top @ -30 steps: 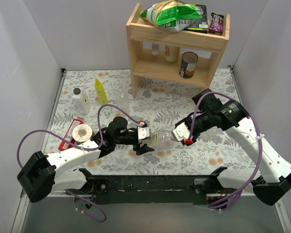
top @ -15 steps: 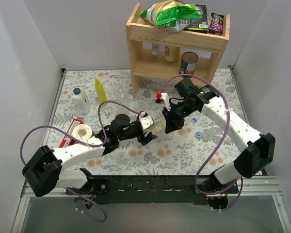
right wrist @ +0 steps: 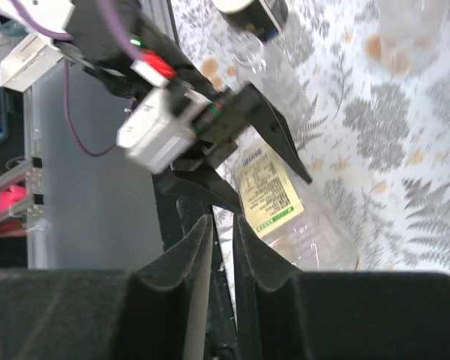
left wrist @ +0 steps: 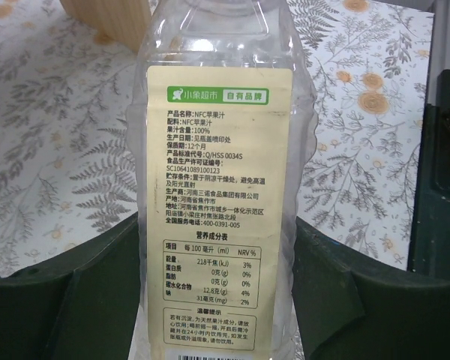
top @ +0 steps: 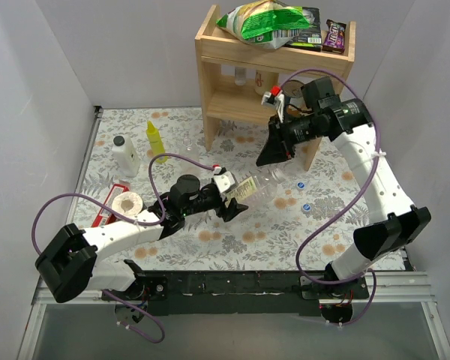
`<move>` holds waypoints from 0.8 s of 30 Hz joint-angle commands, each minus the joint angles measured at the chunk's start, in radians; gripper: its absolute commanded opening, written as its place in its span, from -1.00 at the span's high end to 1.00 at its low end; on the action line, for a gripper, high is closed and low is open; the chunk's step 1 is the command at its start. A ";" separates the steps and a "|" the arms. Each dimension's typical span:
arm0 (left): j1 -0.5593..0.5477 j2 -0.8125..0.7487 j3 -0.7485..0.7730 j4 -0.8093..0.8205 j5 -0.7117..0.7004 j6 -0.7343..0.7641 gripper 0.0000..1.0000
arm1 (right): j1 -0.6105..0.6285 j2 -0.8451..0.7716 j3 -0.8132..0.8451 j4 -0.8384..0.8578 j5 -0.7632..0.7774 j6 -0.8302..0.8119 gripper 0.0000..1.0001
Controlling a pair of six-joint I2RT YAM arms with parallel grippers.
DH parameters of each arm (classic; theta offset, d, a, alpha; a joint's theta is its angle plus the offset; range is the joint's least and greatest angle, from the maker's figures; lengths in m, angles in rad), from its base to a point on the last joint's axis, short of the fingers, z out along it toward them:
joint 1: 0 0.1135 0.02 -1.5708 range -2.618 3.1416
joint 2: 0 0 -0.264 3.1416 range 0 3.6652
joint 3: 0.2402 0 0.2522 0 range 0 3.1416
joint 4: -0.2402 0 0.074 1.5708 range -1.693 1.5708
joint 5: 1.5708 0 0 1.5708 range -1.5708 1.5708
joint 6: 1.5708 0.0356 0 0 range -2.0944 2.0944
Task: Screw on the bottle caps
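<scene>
In front of the wooden shelf (top: 232, 112), the right gripper (top: 262, 160) has lifted away from the bottle (top: 259, 184), jaws shut on nothing. The left gripper (top: 235, 196) grips the bottle's body. Blue caps (top: 301, 184) near the shelf probably come next.

Two caps (top: 301, 184) right of bottle (top: 264, 181)

Chinese label (left wrist: 219, 195) on the clear bottle (left wrist: 210, 34)
It reads 小象超市, NFC苹果汁, 100%, Q/HSS 0034S and 400-0391-005.

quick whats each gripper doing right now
left gripper: closed on the clear labelled bottle
right gripper: closed, nothing seen in it
</scene>
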 commanded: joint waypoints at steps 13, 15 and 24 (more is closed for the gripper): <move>-0.003 -0.113 -0.023 0.078 0.137 -0.096 1.00 | -0.169 -0.396 -0.425 0.398 0.005 0.037 -0.36; -0.003 -0.125 -0.019 0.060 0.146 -0.093 1.00 | -0.185 -0.375 -0.413 0.383 -0.076 0.042 -0.33; -0.003 -0.187 -0.014 -0.011 0.128 -0.062 1.00 | -0.192 -0.358 -0.431 0.289 -0.152 -0.049 -0.32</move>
